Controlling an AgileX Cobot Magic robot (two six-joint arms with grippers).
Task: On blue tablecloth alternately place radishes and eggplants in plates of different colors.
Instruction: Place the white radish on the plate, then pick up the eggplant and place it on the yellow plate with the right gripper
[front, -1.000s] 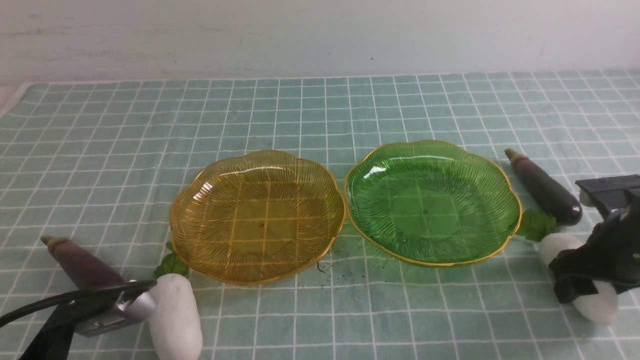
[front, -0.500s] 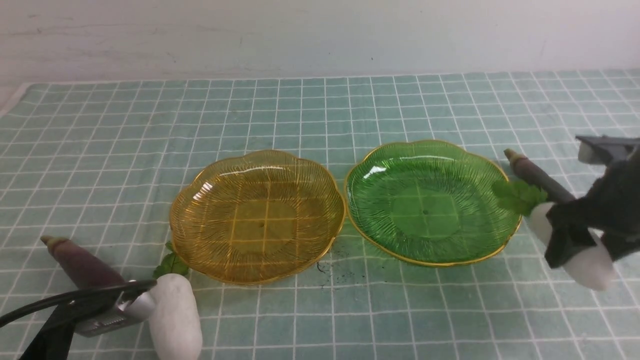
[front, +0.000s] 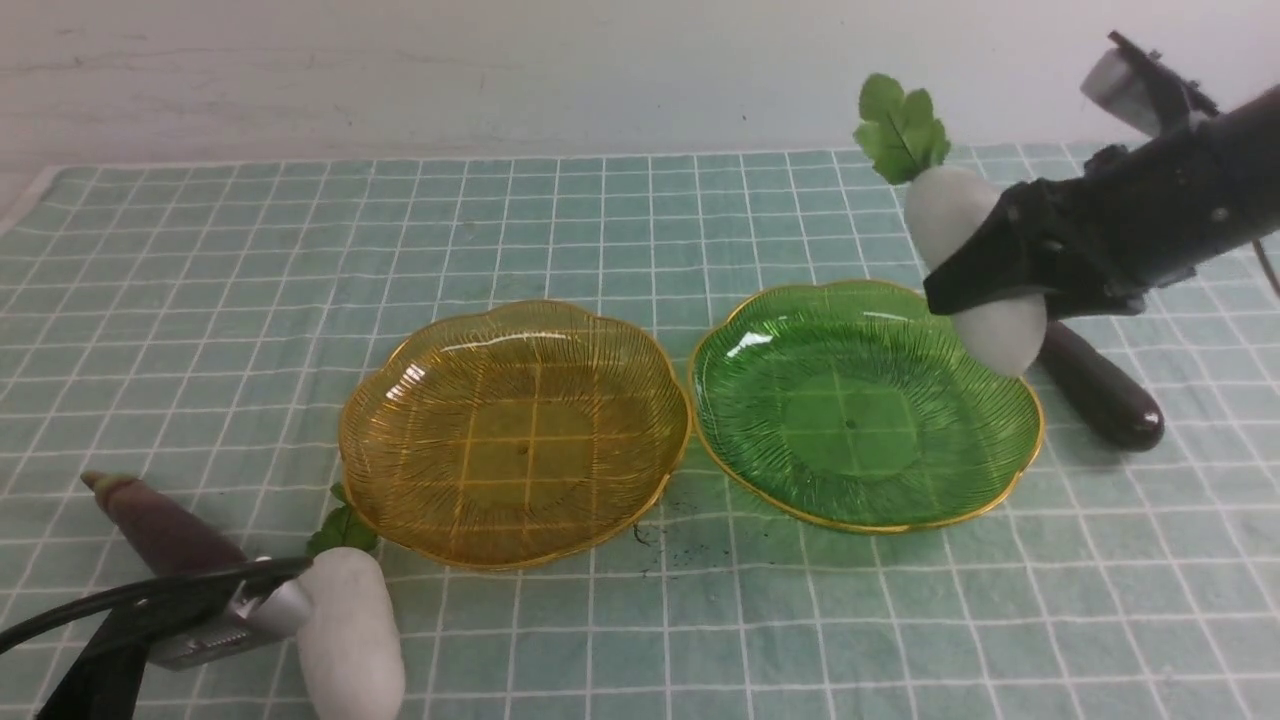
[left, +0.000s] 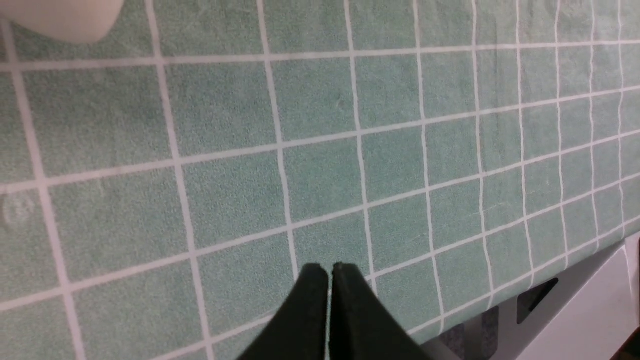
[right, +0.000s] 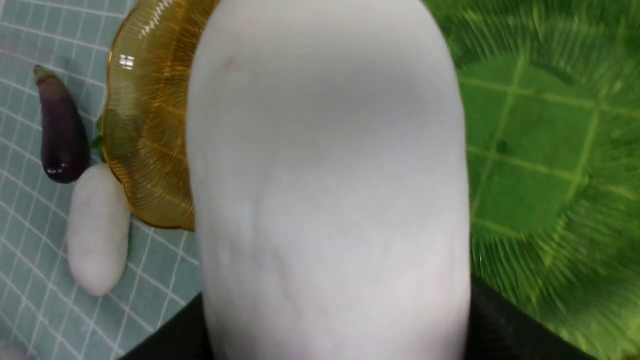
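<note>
1. Since a second ago our right tool (front: 960, 272) has lifted the right radish (front: 945, 215) off the cloth (front: 250, 300) beside the right eggplant (front: 1100, 390). It now hangs in the air over the far right rim of the green plate (front: 860, 410).
2. Nearest us, our left tool (left: 330, 272) has its jaws pressed together on nothing. It is low over the cloth, just beside the left radish (front: 350, 630).
3. That left radish lies on the cloth with its leaves toward the amber plate (front: 440, 400).
4. We see the left eggplant (front: 160, 530) on the cloth just beyond the left tool, stem end pointing away to the left.
5. Mid-cloth, the amber plate sits left of the green plate, their rims almost touching.
6. Just right of the green plate, the right eggplant lies on the cloth, its stem end hidden behind the raised radish.
7. Farthest up, the right tool's jaws stand wide, clamped across the right radish's middle. The radish is tilted, leaves uppermost.
</note>
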